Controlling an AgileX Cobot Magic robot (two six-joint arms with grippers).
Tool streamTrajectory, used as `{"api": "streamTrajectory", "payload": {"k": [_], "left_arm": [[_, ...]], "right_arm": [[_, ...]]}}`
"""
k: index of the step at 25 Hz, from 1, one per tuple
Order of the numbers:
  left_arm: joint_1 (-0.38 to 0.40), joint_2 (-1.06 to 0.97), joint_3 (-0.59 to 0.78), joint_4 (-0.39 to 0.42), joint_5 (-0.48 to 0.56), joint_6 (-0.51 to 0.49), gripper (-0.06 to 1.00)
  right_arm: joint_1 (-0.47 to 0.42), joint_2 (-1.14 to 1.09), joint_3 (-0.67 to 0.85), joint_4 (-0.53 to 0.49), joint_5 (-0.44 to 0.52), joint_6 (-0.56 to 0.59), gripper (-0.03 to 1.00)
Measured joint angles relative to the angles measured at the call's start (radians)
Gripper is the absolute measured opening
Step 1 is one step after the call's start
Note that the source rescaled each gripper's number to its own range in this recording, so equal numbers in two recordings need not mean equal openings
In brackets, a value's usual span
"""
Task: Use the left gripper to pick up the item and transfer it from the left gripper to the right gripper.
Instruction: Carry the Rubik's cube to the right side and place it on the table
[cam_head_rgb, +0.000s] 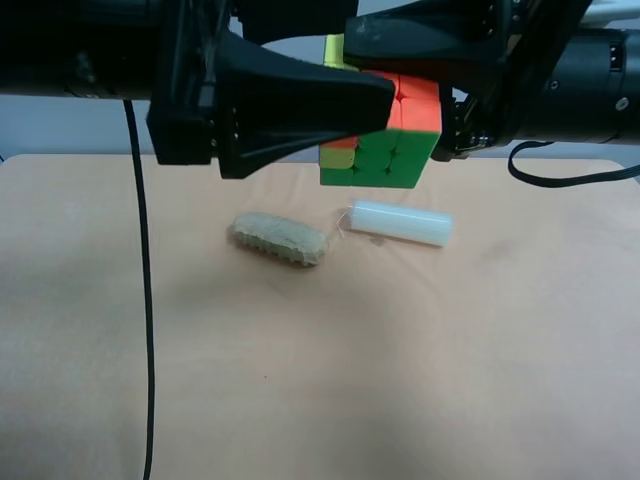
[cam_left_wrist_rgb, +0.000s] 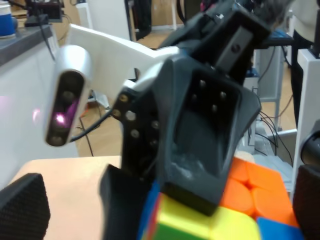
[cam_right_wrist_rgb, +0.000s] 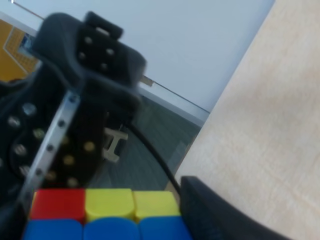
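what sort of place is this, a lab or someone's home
Probably a robotics lab: a tan table, a silver camera on a white mount, and a black cable hanging down in front.

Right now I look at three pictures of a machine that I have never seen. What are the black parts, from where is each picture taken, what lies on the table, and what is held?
It is a robot with two black arms, each ending in a two-fingered gripper. One picture comes from a camera mounted high, looking down on the table; the arms enter from both sides and meet above it. The other two come from cameras on the wrists, each looking along its own fingers toward the other arm. On the table lie a tan ridged lump and a white cylinder. Above them hangs a coloured puzzle cube. The right gripper is shut on it. The left gripper is open, its fingers wide apart beside the cube, so it holds nothing.
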Motion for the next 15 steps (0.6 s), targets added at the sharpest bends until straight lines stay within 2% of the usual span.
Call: {"api": "streamTrajectory", "payload": {"k": [15], "left_arm": [[0.014,-0.224,-0.001,0.409,-0.025,-0.409,1.00]], "right_arm": [[0.000,0.000,0.000,-0.004,0.003,0.000,0.00]]}}
